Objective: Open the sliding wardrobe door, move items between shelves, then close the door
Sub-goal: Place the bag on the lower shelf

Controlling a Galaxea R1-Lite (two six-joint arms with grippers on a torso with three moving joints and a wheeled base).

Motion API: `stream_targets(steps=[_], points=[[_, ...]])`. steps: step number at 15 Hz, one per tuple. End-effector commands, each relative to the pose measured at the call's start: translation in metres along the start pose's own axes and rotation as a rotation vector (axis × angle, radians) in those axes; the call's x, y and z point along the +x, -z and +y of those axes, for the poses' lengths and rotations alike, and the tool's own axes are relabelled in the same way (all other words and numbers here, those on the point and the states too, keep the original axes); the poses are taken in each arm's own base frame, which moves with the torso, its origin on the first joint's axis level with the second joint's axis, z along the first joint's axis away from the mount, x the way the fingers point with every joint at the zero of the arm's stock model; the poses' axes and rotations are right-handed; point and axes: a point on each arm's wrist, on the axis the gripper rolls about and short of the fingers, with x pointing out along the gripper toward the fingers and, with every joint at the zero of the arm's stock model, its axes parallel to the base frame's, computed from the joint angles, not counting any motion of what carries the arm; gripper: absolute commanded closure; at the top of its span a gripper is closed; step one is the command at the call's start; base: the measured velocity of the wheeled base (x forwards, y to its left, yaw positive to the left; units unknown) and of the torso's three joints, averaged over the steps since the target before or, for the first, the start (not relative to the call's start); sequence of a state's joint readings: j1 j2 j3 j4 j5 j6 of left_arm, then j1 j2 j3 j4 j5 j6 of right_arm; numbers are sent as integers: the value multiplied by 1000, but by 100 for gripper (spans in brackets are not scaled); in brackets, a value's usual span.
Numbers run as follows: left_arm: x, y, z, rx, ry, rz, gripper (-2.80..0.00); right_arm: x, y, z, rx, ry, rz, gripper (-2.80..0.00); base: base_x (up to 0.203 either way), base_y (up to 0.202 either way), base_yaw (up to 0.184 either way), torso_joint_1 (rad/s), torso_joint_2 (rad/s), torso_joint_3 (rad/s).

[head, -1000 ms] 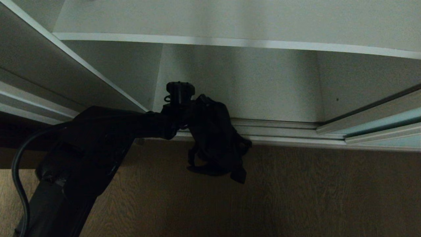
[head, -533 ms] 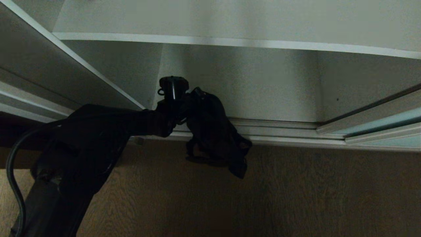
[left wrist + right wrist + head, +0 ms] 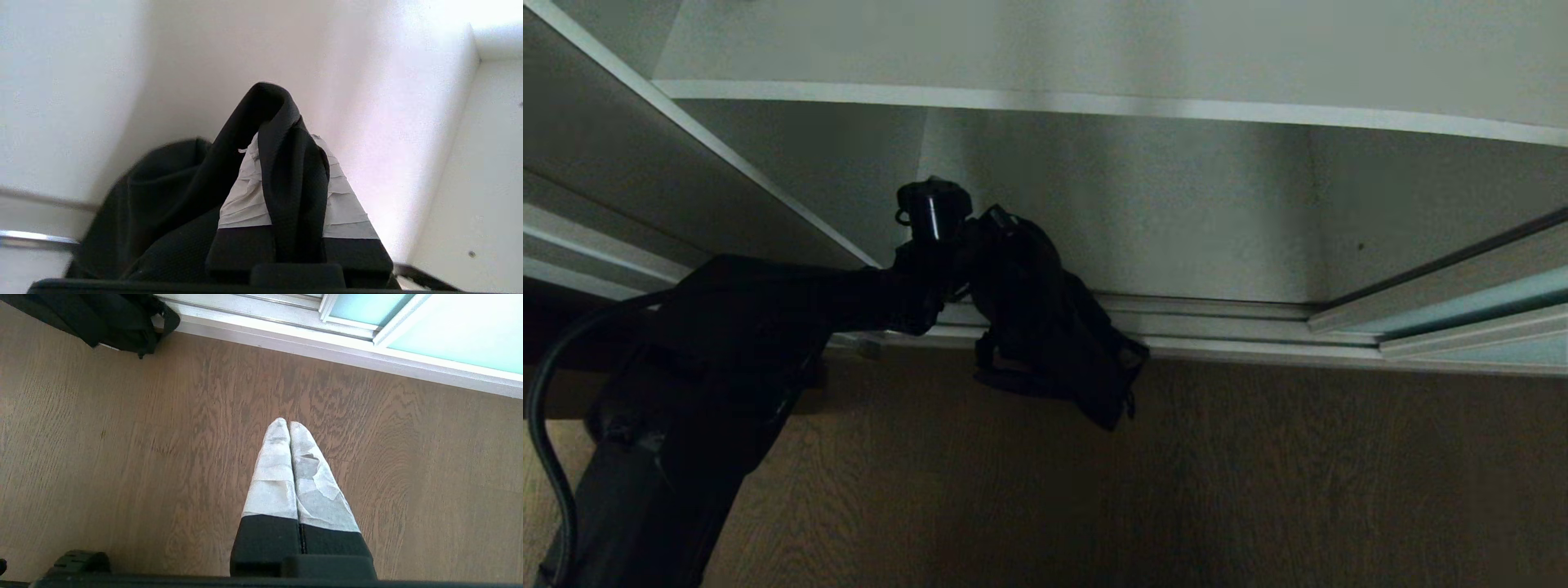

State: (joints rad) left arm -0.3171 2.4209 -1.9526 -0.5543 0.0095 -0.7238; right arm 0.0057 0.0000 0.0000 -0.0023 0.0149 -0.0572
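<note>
Wardrobe open, sliding wardrobe door (image 3: 1486, 306) pushed aside to the right so the bay is reachable; white shelf (image 3: 1094, 104) above, likely the drop-off; wooden floor (image 3: 1258, 490) below. Black pouch bag (image 3: 1045, 327) hanging over the floor track (image 3: 1217, 322) at the bay's mouth, dangling free because gripped only by its strap (image 3: 282, 134); left tool (image 3: 292, 192) pinching that strap between taped fingers. Right tool (image 3: 290, 433) pressed together, empty, parked above the floor.

Brown wood-grain floor (image 3: 1258, 490) below; silver floor track (image 3: 1241, 327) along wardrobe opening; pale interior walls (image 3: 1176, 212), dim light.
</note>
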Motion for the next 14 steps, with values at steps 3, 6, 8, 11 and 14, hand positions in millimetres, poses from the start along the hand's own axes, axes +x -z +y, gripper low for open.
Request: stream_targets(steps=[3,6,8,11,14], points=[[-5,-23,1,5,-54,-103,0,0,0,0,-1,-1,-4,0,0,0,0,0,0,0],[-4,-21,2,16,-58,-96,0,0,0,0,-1,-1,-2,0,0,0,0,0,0,0],[1,-3,8,18,-53,-44,0,0,0,0,-1,-1,-4,0,0,0,0,0,0,0],[1,0,6,25,-45,-41,0,0,0,0,-1,-1,-4,0,0,0,0,0,0,0],[1,2,6,23,-50,-37,0,0,0,0,-1,-1,-4,0,0,0,0,0,0,0]])
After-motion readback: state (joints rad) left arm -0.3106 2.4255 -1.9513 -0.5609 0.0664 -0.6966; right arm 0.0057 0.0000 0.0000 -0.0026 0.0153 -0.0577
